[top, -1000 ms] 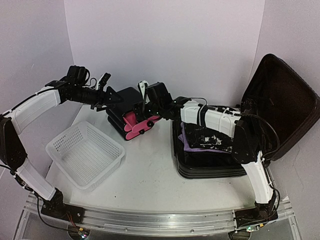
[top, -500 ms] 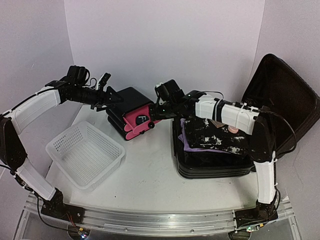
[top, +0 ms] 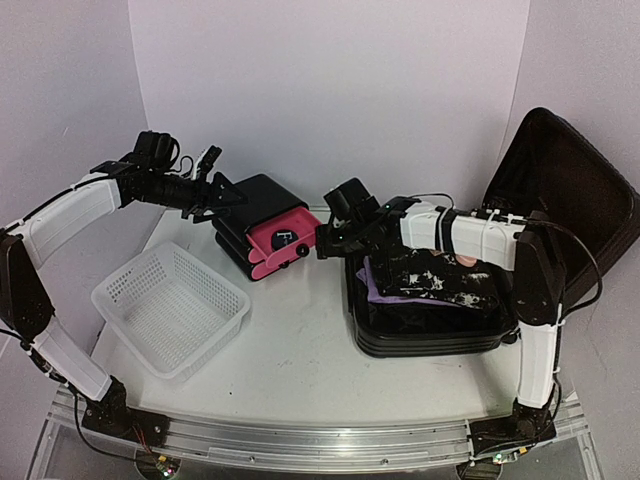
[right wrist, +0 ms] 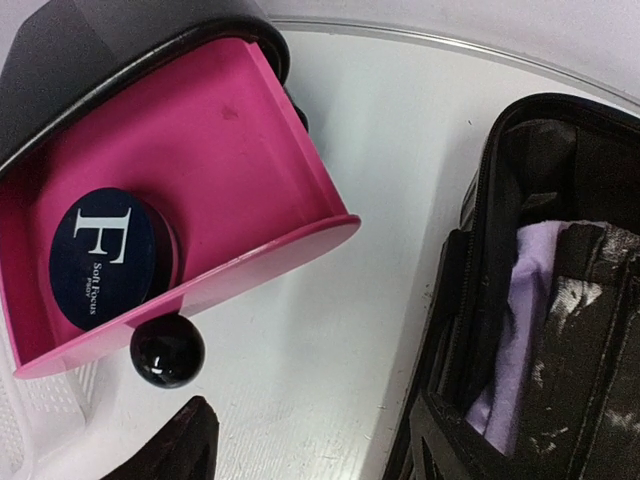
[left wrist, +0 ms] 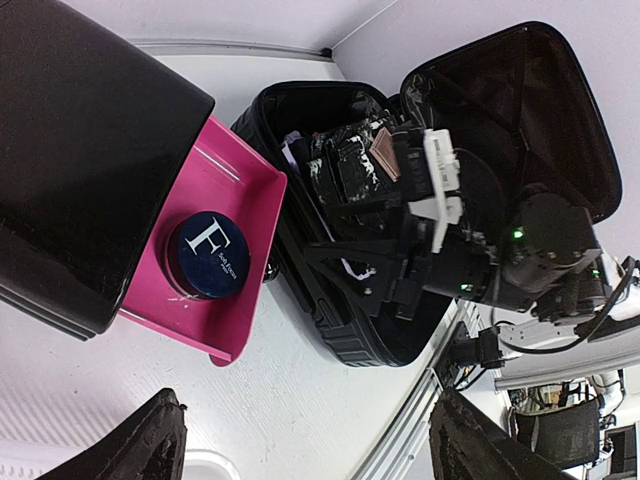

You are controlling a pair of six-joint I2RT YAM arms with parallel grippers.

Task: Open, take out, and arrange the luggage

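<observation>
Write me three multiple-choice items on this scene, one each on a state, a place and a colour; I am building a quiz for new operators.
1. The suitcase lid is: A) shut B) open and standing up C) taken off.
2. The round tin marked F lies: A) in the suitcase B) in the pulled-out pink drawer C) on the lid.
3. The plain cloth under the patterned cloth is: A) green B) red C) lilac.
Key: 1 B, the lid leans up at the right and shows its inside; 2 B, both wrist views show the tin on the drawer floor; 3 C, a lilac edge shows beneath the patterned cloth.
</observation>
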